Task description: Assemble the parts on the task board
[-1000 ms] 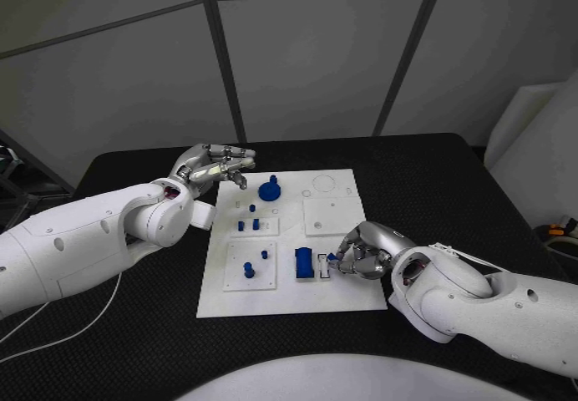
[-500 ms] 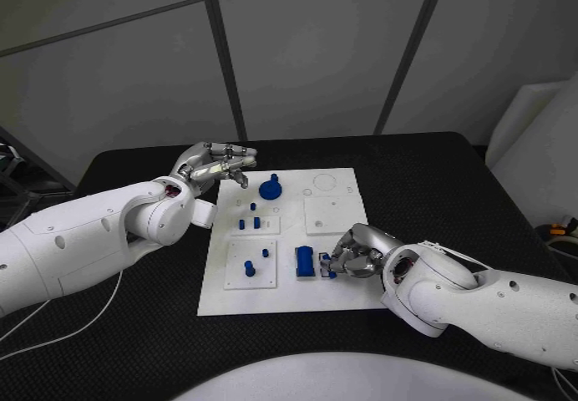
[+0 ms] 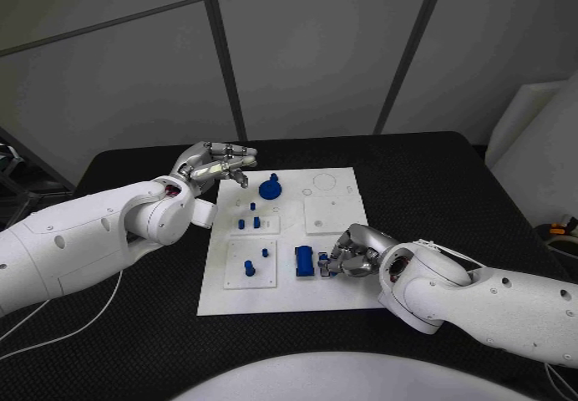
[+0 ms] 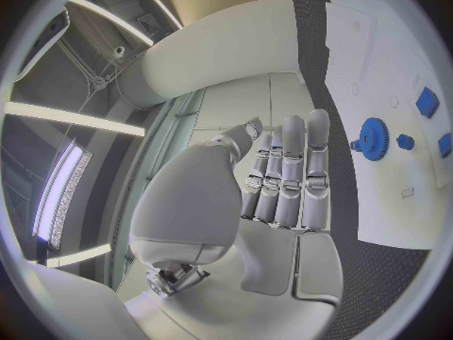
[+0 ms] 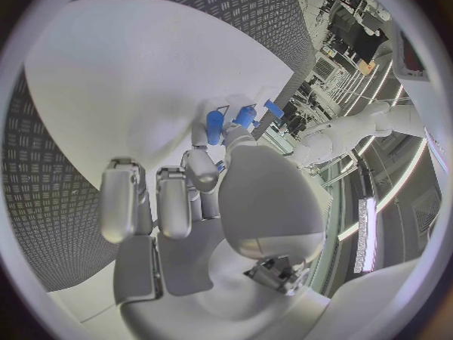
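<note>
The white task board lies in the middle of the black table. A blue gear stands at its far end, with small blue pegs on a raised plate nearer me. My right hand rests over the board's near right part and pinches a small blue part right beside an upright blue block. In the right wrist view the fingertips close around blue pieces. My left hand hovers by the board's far left corner, fingers extended and holding nothing; its wrist view shows the gear.
Two blue pegs stand on the near left plate. A blank raised white square sits on the board's right side, with a round outline beyond it. Black table surrounds the board.
My right hand has shifted slightly left with the small blue part, closer to the blue block. The left hand has stayed in place.
</note>
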